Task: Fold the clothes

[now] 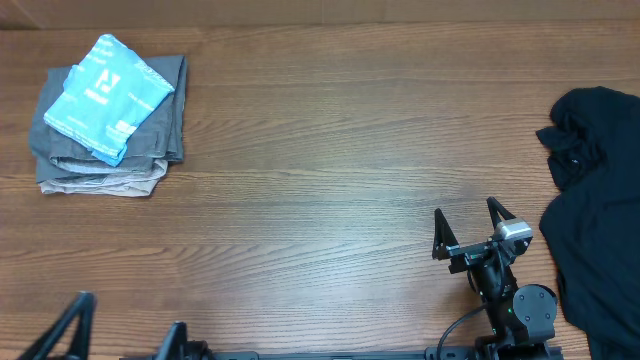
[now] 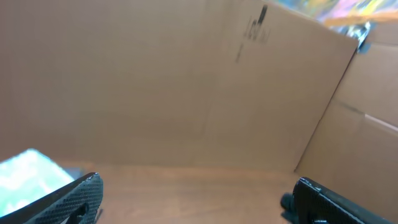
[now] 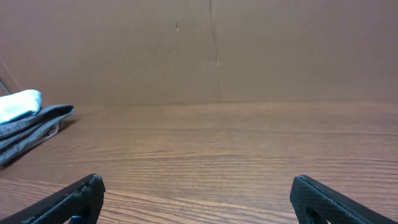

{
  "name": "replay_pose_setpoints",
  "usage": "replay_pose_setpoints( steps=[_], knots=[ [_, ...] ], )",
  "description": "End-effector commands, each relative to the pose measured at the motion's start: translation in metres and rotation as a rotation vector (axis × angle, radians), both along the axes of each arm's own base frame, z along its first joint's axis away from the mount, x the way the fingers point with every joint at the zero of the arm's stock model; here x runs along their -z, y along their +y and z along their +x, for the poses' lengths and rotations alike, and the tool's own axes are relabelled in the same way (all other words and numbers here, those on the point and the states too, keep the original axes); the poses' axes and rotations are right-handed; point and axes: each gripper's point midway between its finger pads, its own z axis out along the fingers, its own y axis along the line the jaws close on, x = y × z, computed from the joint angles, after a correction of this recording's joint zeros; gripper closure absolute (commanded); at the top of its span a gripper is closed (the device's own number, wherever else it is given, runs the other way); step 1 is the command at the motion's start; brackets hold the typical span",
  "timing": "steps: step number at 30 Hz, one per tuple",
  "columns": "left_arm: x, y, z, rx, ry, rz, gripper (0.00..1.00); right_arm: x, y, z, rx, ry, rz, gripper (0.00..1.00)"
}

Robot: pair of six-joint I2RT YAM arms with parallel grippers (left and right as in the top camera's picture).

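Seen from overhead, the wooden table [image 1: 320, 130] carries 2 separate lots of clothing. At 10 o'clock sits 1 stack of 3 folded pieces: 1 light blue T-shirt [image 1: 107, 97] with white lettering lies on top, 1 pair of grey trousers [image 1: 170, 120] lies under it, and 1 beige garment [image 1: 110, 183] shows at the bottom edge of the stack. At 3 o'clock, well apart from the stack, 1 black garment [image 1: 600, 210] lies unfolded and rumpled, running off the right edge of the view.

There are 2 claws, each with 2 fingers. The right claw [image 1: 465, 212] is at 5 o'clock, just beside the black garment but not touching it; its fingers are spread wide and nothing is between them. The left claw [image 1: 130, 315] is at 7 o'clock at the bottom edge, also spread wide and holding nothing.

In the right wrist view, bare wood lies between the 2 fingers, the stack sits at 9 o'clock, and a cardboard wall [image 3: 249, 50] stands behind the table. The left wrist view is blurred; a pale blue patch shows at 8 o'clock.
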Motion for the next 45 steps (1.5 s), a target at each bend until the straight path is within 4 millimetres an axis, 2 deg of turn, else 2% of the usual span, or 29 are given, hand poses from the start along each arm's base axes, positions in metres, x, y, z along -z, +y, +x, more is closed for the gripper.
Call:
replay_pose_setpoints(
  steps=[1,7,14,16,21,29,32,38,45],
  knots=[
    [0.035,0.001,0.004,-0.009,0.057,-0.009,0.00,0.003,-0.001,0.000,0.006,-0.001,-0.003,0.00],
    [0.121,0.013,0.020,-0.090,0.265,-0.015,0.00,0.003,-0.001,0.000,0.006,-0.001,-0.003,0.00],
    [0.182,0.017,0.041,-0.100,0.374,-0.019,0.00,0.003,-0.001,0.000,0.006,-0.001,-0.003,0.00],
    [0.193,0.018,0.050,-0.100,0.376,-0.019,0.00,0.003,-0.001,0.000,0.006,-0.001,-0.003,0.00],
    [0.204,0.021,0.089,-0.099,0.303,-0.017,0.00,0.003,-0.001,0.000,0.006,-0.001,-0.003,0.00],
    [0.197,0.025,0.137,-0.100,0.090,-0.009,0.00,0.003,-0.001,0.000,0.006,-0.001,-0.003,0.00],
    [0.198,0.026,0.148,-0.100,0.031,-0.007,0.00,0.003,-0.001,0.000,0.006,-0.001,-0.003,0.00],
    [0.217,0.028,0.164,-0.104,-0.018,-0.005,0.00,0.003,-0.001,0.000,0.006,-0.001,-0.003,0.00],
    [0.245,0.046,0.177,-0.200,-0.018,-0.015,0.00,0.003,-0.001,0.000,0.006,-0.001,-0.003,0.00]
  ],
)
